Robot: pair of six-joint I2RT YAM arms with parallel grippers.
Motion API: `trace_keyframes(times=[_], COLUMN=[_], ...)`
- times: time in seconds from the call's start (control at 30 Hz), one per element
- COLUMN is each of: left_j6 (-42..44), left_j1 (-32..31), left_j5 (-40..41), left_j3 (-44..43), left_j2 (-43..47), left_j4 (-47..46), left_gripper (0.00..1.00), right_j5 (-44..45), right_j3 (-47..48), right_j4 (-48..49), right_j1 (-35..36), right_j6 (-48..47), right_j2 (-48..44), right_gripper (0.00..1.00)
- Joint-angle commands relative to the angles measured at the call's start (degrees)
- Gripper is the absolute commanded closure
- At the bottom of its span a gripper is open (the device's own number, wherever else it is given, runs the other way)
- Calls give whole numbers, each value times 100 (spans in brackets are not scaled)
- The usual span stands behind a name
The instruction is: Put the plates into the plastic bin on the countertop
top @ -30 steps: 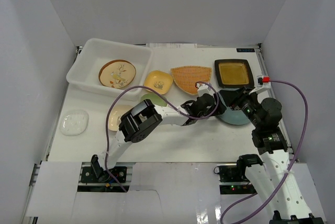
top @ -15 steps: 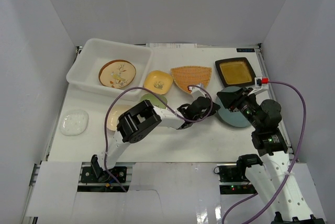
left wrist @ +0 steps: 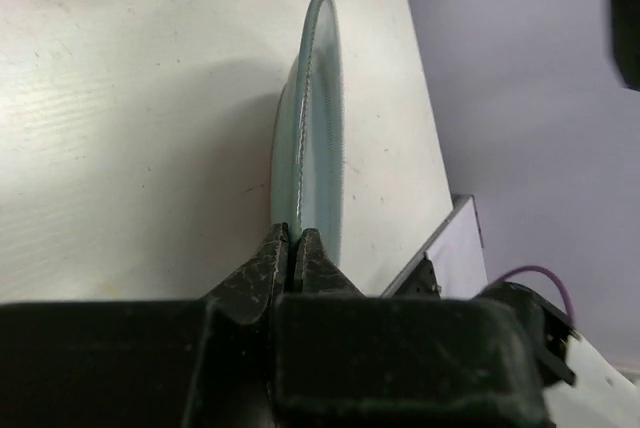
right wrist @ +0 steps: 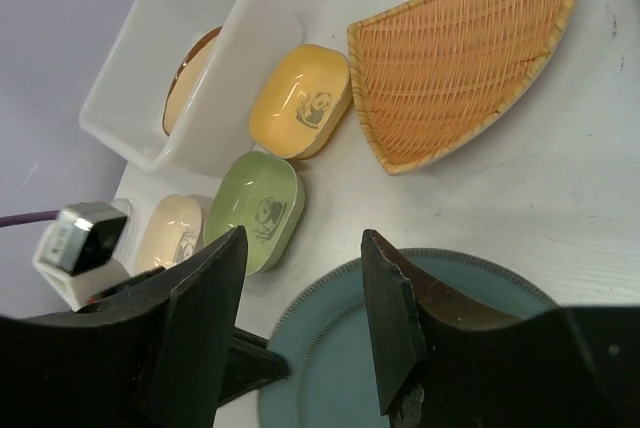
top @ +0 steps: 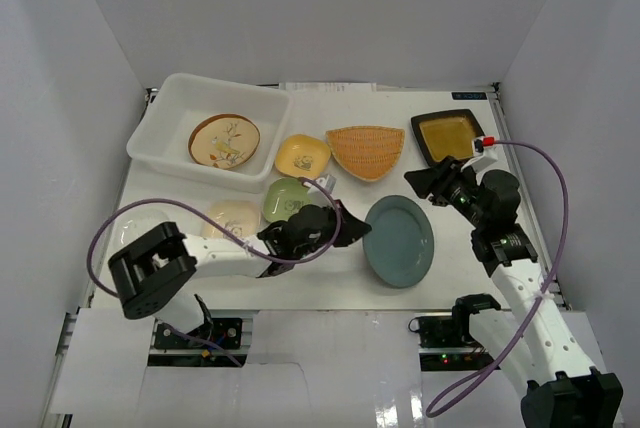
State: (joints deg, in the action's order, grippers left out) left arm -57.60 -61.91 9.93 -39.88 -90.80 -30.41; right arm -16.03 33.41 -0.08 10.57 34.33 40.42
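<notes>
1. The bin (top: 180,98) sat at the far-left corner with one patterned plate (top: 224,140) inside. Its near wall could have snagged any plate brought in too low.
2. The yellow plate (top: 303,154), green plate (top: 288,198) and cream plate (top: 232,218) lay between the bin and the blue plate (top: 400,240). A low carry could have knocked them.
3. The left fingers (left wrist: 295,253) pinched only the blue plate's rim, by the near edge of the worktop (top: 340,276), right of centre. So thin a hold on a wide plate could have let it pivot, slip and drop. It had already left the worktop.
4. The right fingers (top: 420,180) were spread and empty just beyond the blue plate. A rising plate could have struck them.
</notes>
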Motion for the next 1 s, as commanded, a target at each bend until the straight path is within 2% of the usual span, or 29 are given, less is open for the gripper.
trace_keyframes(times=[0.0, 0.03, 0.23, 0.4, 0.43, 0.5, 0.53, 0.6, 0.63, 0.83, 0.97], left_j6=[232, 223, 223, 171, 188, 145, 83, -40, -93, -295, -164], left_j1=[485, 739, 1865, 3543, 4146, 4782, 5411, 5960, 6528, 7657, 7747], left_j5=[-395, -474, -1176, -1555, -1625, -1757, -1984, -2118, -2301, -2900, -3067], left_j3=[129, 155, -2, -555, -765, -933, -995, -1153, -1162, -1382, -1619], left_j2=[1106, 1544, 2777, 3323, 3298, 3193, 3122, 2851, 2753, 1762, 1101], left_j4=[-527, -475, -177, 500, 728, 957, 1080, 1239, 1205, 898, 959], left_gripper=[100, 100, 100, 100, 100, 100, 100, 100, 100, 100, 100], right_j5=[-188, -251, -251, -295, -339, -357, -357, -374, -383, -383, -383], right_j3=[507, 578, 1211, 993, 827, 720, 685, 614, 623, 492, 263], right_j4=[376, 412, 298, 403, 525, 596, 597, 632, 614, 596, 754], right_j1=[-11, -20, -20, -20, -11, -11, -11, -11, -11, -11, -11], right_j6=[56, 91, 110, 83, 92, 109, 66, 13, -31, -312, -313], right_j2=[141, 106, -52, 149, 254, 360, 457, 545, 615, 861, 1072], right_gripper=[45, 47, 47, 47, 47, 47, 47, 47, 47, 46, 46])
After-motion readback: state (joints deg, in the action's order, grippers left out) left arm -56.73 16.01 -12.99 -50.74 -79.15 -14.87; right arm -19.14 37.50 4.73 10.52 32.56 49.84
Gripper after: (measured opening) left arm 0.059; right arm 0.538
